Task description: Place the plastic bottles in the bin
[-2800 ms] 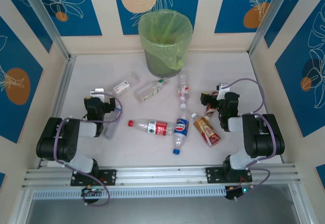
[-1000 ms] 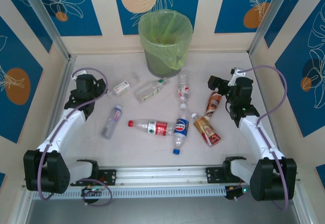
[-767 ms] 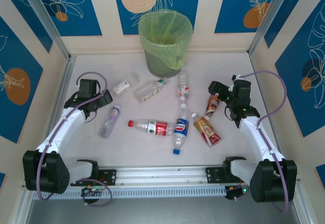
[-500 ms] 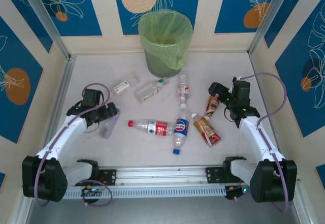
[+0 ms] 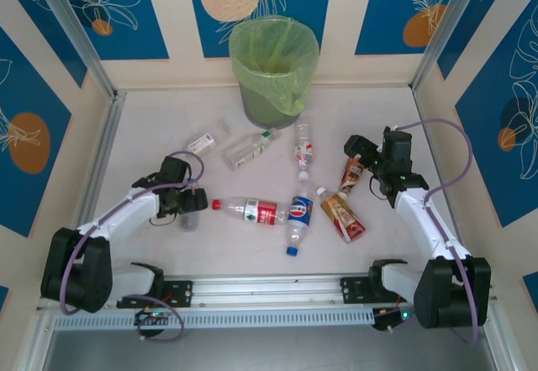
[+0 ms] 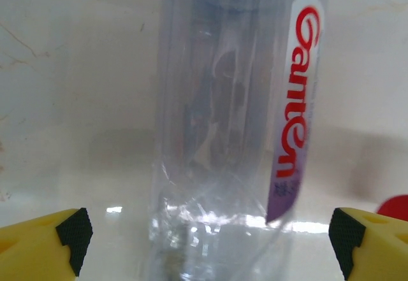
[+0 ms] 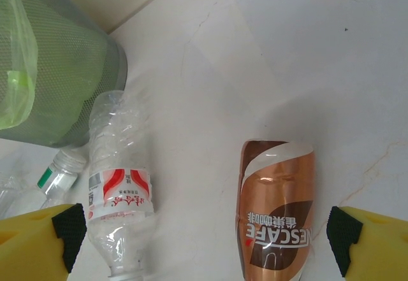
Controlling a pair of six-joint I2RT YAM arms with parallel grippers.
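Note:
The grey bin [image 5: 267,108] with its green bag stands at the back centre. My left gripper [image 5: 187,201] is open and low on the table. In the left wrist view a clear bottle with a purple and white label [image 6: 236,134] lies between its yellow fingertips [image 6: 48,243], untouched by them. My right gripper [image 5: 360,154] is open above a brown coffee bottle [image 5: 352,173], which lies toward the right fingertip [image 7: 373,243] as the brown coffee bottle [image 7: 277,211]. A clear bottle with a red and white label [image 7: 118,188] lies to its left.
Other bottles lie across the middle: a long red-labelled one [image 5: 252,210], a blue-labelled one [image 5: 299,211], an orange-red one [image 5: 343,217], a green-capped one [image 5: 250,148] and a small one [image 5: 206,141]. Metal rails and walls close in both sides.
My left arm has swung down and to the right, and its open fingers now straddle the purple-labelled bottle. The right arm has risen above the coffee bottle.

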